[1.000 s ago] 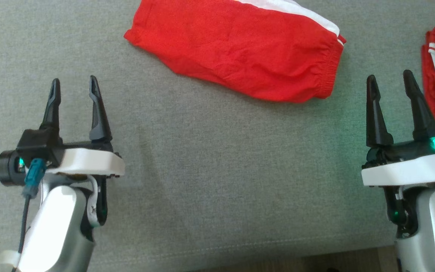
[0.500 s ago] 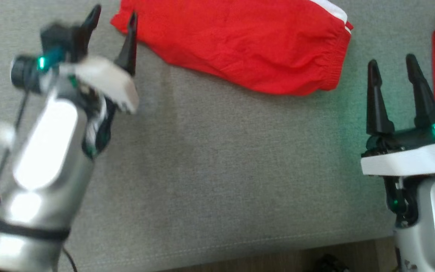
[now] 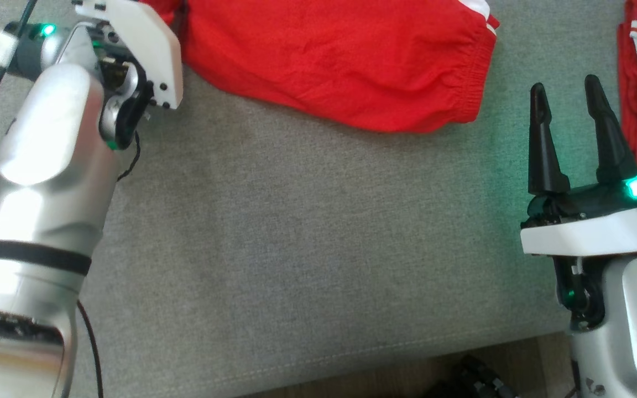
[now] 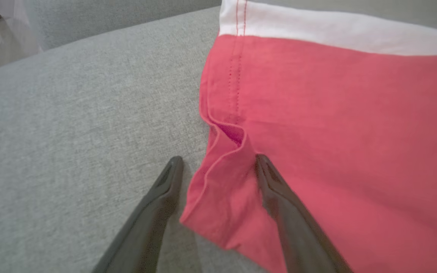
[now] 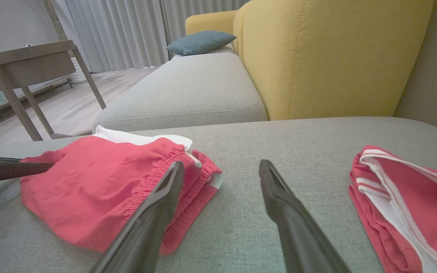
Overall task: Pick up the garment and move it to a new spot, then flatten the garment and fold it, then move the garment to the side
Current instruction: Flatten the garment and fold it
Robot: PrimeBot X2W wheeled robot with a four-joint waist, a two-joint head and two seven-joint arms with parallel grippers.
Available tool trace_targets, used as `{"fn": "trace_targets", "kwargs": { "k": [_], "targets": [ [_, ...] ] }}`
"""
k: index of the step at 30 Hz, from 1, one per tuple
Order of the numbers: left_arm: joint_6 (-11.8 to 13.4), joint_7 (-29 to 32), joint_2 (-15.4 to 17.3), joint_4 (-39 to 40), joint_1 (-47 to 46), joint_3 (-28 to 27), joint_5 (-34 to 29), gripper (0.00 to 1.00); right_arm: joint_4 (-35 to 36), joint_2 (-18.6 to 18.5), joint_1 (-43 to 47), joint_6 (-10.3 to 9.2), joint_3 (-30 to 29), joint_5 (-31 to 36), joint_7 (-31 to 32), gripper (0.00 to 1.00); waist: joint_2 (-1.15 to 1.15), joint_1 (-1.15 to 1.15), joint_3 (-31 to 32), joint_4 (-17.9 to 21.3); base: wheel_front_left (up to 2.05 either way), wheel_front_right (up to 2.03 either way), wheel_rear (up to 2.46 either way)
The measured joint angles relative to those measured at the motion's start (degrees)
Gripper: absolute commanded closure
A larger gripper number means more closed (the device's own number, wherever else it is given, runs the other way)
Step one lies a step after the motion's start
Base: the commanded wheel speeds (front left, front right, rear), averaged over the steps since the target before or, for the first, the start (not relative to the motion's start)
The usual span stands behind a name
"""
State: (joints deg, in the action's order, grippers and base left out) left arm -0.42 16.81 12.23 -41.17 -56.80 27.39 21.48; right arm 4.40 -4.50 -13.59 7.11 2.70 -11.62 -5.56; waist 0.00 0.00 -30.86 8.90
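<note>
Grey sofa cushion point(image 3: 296, 249): red garment point(image 3: 340, 61), white-striped, long axis left-right, elastic waistband rightward. Left gripper point(image 4: 218, 158) fingers wide astride hem; right gripper point(image 3: 564, 85) fingers wide, empty.

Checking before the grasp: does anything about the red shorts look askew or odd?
One thing: the red shorts are not flat at the corner between the fingers of the left gripper; the hem there buckles up and gapes. Nothing looks damaged.

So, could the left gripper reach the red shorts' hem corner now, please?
Probably yes: the open left gripper straddles the hem corner of the red shorts, with nothing in the way.
</note>
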Motion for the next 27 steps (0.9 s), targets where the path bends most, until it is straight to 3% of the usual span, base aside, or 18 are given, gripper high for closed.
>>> {"fn": "trace_targets", "kwargs": {
  "k": [3,4,5,6,10,14,20,27],
  "targets": [
    [-0.63,1.86,-0.56,-2.27,-1.92,0.88,-0.08,0.0,0.01,0.05,-0.05,0.0,0.05,-0.08,0.0,0.0,0.0,0.0,-0.06,0.08,0.0,0.0,0.0],
    [-0.67,2.41,-0.63,-2.96,-2.57,1.4,-0.19,0.08,0.01,0.05,-0.07,0.0,0.09,-0.08,0.01,0.0,0.0,0.0,-0.03,0.1,0.0,0.0,0.0],
    [-0.73,3.09,-0.71,-3.49,-3.16,1.92,-0.62,0.68,0.02,0.05,-0.09,0.0,0.14,-0.08,0.01,0.0,0.0,0.0,0.02,0.11,0.0,0.0,0.0],
    [-1.16,3.55,-0.86,-3.92,-3.67,2.34,-0.96,1.0,0.04,0.07,-0.09,0.0,0.21,-0.08,0.01,0.0,0.0,0.0,0.05,0.11,0.0,0.0,0.0],
    [-1.0,3.76,-2.01,-4.61,-4.0,4.12,-2.31,1.0,0.05,0.07,-0.08,0.0,0.22,-0.44,0.01,0.0,0.0,0.0,0.45,-0.14,0.0,0.0,0.0],
    [1.01,1.42,-2.15,-4.35,-2.67,3.76,-2.01,1.0,0.05,0.07,-0.06,0.0,0.14,-0.44,0.02,0.0,0.0,0.0,1.29,-0.53,0.0,0.0,0.0],
    [4.82,-4.53,-1.34,3.96,8.45,0.92,1.34,1.0,0.11,0.05,0.65,0.0,-0.23,-0.49,0.33,0.0,0.0,0.0,3.87,-1.65,0.0,0.0,0.0],
    [10.0,-5.22,1.22,18.82,24.72,-0.59,3.74,1.0,0.42,-0.13,4.05,0.0,-0.47,-0.49,1.62,0.0,0.0,0.0,7.3,-3.59,0.0,0.0,0.0]
  ]
}}
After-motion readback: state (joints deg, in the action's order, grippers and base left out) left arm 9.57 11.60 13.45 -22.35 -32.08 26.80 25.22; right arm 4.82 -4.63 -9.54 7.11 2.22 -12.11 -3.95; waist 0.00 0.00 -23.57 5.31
